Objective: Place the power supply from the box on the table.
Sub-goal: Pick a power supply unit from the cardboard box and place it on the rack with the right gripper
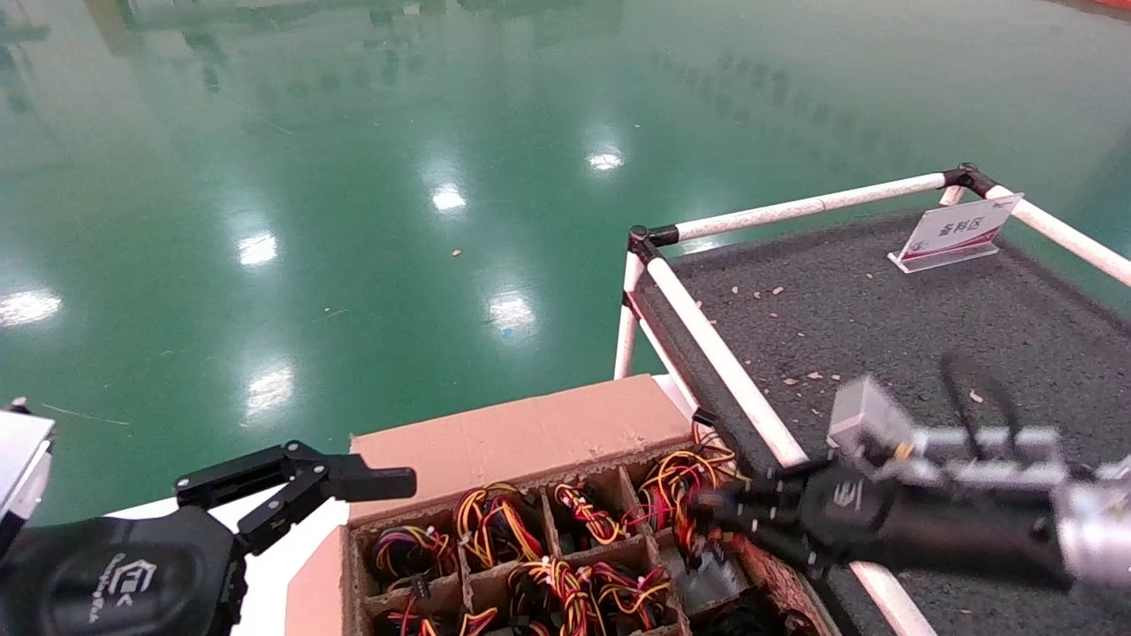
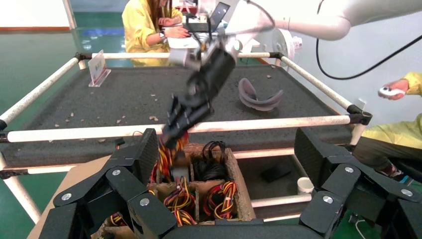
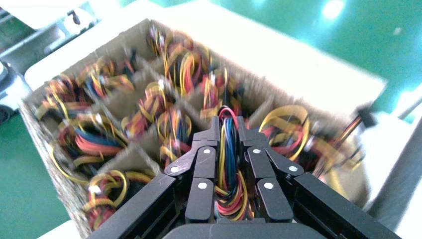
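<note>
Desk [image 1: 884,327]: dark speckled mat with white pipe rails, no power supply seen on it; only a small sign card [image 1: 952,231] at the far side from the box, plus scattered crumbs. In the left wrist view a grey curved item [image 2: 259,97] also lay on the mat, well apart from the box.

Box [image 1: 521,437]: brown carton with a cardboard grid, just beside the desk's near rail, most cells showing coiled red, yellow and black wires.

Right gripper [image 1: 707,512]: over the box's desk-side cells, clenched on a wire bundle [image 3: 228,164], which ran between its fingers [image 3: 203,164] in the right wrist view. The power supply [image 1: 707,574] on those wires looked to be down in its cell; casing mostly hidden, only a grey patch visible, so cannot tell if it had lifted clear.

Left gripper [image 1: 300,486]: released, jaws apart, parked just outside the box on the side away from the desk.

Progress, judged: grasp made, nothing delivered. Left to do: lift the unit clear of the cell, carry over the rail, set on the mat, release. Wires could snag on neighbouring bundles or grid walls.
</note>
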Robot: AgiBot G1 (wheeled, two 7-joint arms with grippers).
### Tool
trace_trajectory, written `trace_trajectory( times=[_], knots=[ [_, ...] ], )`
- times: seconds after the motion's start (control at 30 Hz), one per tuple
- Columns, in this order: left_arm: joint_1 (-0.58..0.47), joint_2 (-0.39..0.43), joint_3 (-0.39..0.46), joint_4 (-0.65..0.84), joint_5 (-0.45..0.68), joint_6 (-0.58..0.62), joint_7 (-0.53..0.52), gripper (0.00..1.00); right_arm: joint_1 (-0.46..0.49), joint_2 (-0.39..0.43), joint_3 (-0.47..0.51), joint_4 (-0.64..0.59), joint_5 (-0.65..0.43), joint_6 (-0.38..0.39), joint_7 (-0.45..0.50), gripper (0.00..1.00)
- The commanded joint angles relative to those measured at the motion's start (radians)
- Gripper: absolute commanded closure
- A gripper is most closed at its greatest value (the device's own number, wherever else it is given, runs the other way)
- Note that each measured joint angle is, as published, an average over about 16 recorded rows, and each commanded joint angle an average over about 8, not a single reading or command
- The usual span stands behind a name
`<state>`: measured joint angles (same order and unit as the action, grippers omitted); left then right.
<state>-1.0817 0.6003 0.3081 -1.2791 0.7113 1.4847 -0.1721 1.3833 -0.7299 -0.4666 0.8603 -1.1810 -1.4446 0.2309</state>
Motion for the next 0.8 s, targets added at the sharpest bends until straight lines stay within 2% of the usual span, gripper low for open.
trace_trajectory(
  times=[0.03,0.23,0.4,0.63,0.8],
  knots=[
    [0.000,0.000,0.000,0.000,0.000,0.000,0.000,0.00,0.015,0.018,0.010,0.028,0.016,-0.011,0.025,1.00],
    [0.000,0.000,0.000,0.000,0.000,0.000,0.000,0.00,0.125,0.065,0.049,0.073,0.057,-0.037,0.113,1.00],
    [0.000,0.000,0.001,0.000,0.000,0.000,0.000,0.00,0.270,0.060,0.059,0.026,0.035,-0.046,0.129,1.00],
    [0.000,0.000,0.001,0.000,-0.001,0.000,0.000,0.00,0.499,-0.038,0.030,-0.206,-0.081,0.001,0.022,1.00],
    [0.000,0.000,0.001,0.000,-0.001,0.000,0.001,0.00,0.605,-0.134,0.008,-0.409,-0.163,0.141,-0.074,1.00]
  ],
)
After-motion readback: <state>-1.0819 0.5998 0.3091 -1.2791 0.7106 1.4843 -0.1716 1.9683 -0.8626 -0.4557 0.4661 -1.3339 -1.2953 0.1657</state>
